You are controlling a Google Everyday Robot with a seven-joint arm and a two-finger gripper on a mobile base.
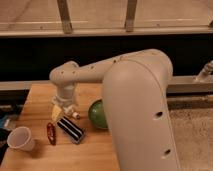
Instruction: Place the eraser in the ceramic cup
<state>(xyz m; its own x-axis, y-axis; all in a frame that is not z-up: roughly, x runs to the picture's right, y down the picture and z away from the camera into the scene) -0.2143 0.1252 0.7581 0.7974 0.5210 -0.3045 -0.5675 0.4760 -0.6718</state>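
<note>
While the black, pale-striped rectangular eraser (70, 130) lies flat on the wooden counter (88, 156), my gripper (64, 106) hangs just behind and above its far end, apart from it as far as I can judge. Whether the gripper is open or closed cannot be told from here. The eraser's long axis runs diagonally, far-left to near-right in the frame, so I judge the coming grasp needs my wrist squared across that line. Left of the eraser, past a slim red object (50, 133) just beside it, stands the small white ceramic cup (20, 138), mouth up. A glossy green bowl (96, 114) sits to the eraser's right, partly behind my arm.
</note>
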